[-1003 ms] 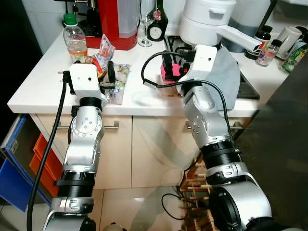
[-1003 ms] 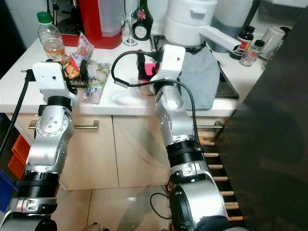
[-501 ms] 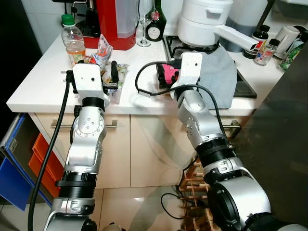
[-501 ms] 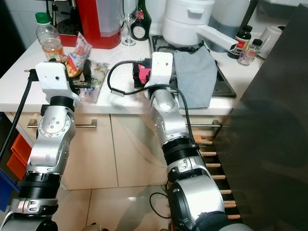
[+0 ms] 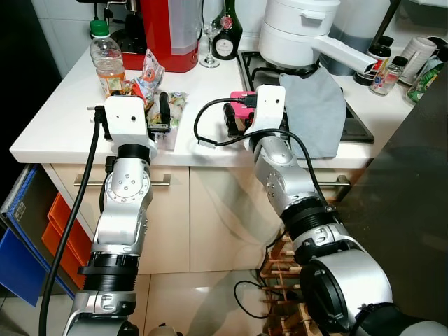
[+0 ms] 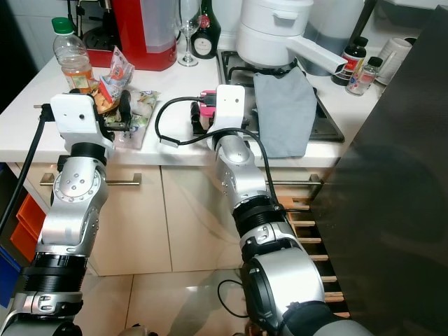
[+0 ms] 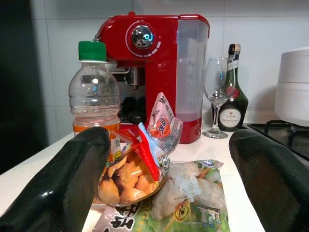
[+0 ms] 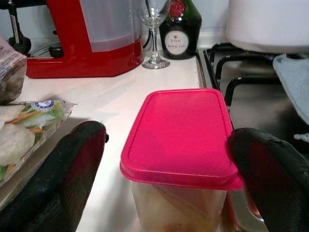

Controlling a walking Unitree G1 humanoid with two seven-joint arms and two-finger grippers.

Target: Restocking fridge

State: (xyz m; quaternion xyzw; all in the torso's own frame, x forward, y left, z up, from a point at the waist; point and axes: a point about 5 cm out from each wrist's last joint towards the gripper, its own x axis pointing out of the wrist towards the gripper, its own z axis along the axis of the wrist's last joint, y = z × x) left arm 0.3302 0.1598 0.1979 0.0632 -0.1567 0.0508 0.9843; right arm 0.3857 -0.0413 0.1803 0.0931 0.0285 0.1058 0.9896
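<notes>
While the right gripper (image 8: 164, 164) straddles the tub (image 8: 179, 140) with its fingers (image 8: 72, 159) apart, one pad looks to be brushing the pink lid's edge and the other stands off it, so the grasp is lopsided and not yet closed. The tub sits on the counter (image 5: 56, 119) near the front edge, at about 9 o'clock from the hob (image 5: 308, 66) and the grey cloth (image 5: 318, 108). Closing from here could push the tub sideways away from the hob grate before both pads bite, or pinch only the lid rim and pop it off, spilling the contents. The wrist cable (image 5: 210, 126) loops above the counter at 9 o'clock from the tub and might snag during a lift. The left gripper (image 7: 169, 159) is open too, aimed at the snack bag (image 7: 133, 169) and the vegetable pack (image 7: 193, 198) lying against it. At 12 o'clock from those stand the bottle (image 5: 108, 59) and the glass (image 5: 211, 31); a careless reach could topple either, and the glass would break.
</notes>
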